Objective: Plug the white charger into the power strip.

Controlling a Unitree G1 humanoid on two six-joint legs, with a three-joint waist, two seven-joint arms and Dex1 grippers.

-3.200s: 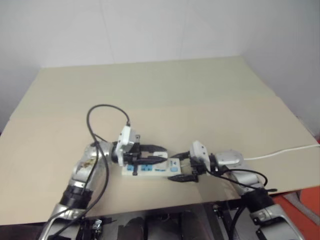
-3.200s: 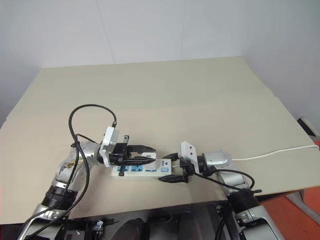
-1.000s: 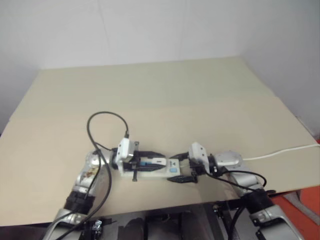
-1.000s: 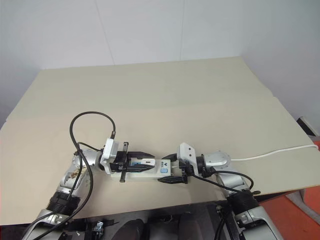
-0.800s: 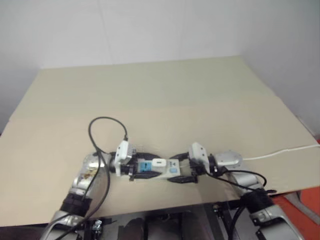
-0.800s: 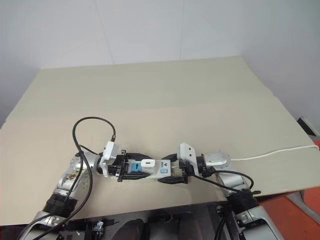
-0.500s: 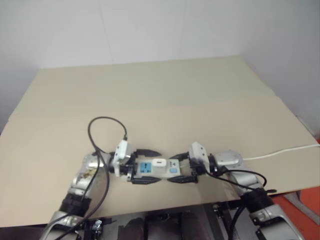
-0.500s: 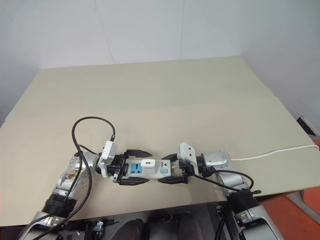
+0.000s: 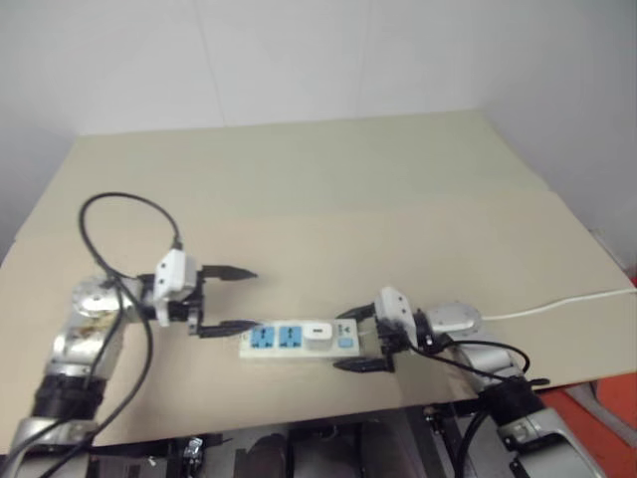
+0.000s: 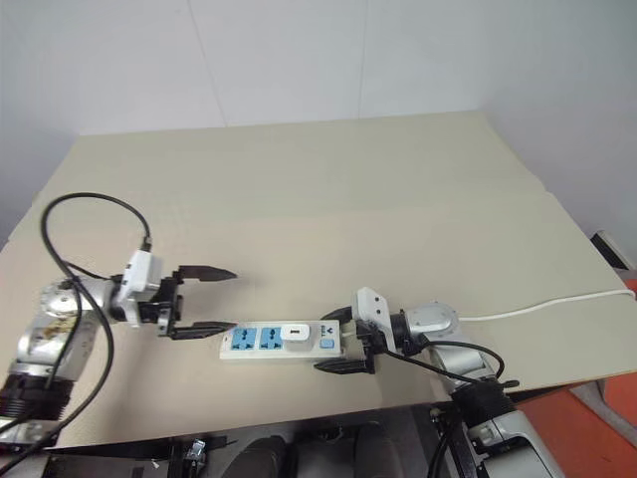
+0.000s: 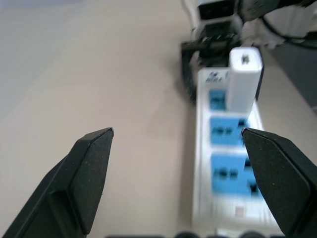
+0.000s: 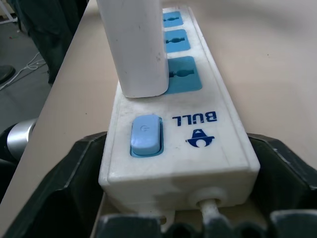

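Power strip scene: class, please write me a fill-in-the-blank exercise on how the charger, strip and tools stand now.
1. The white charger stands plugged into the socket nearest the strip's blue ____.
2. The power strip shows ____ free blue sockets.
3. The left tool is open and holds ____.
4. The right tool is open, with its fingers on either side of the strip's ____ end.

Missing words: switch; two; nothing; cord
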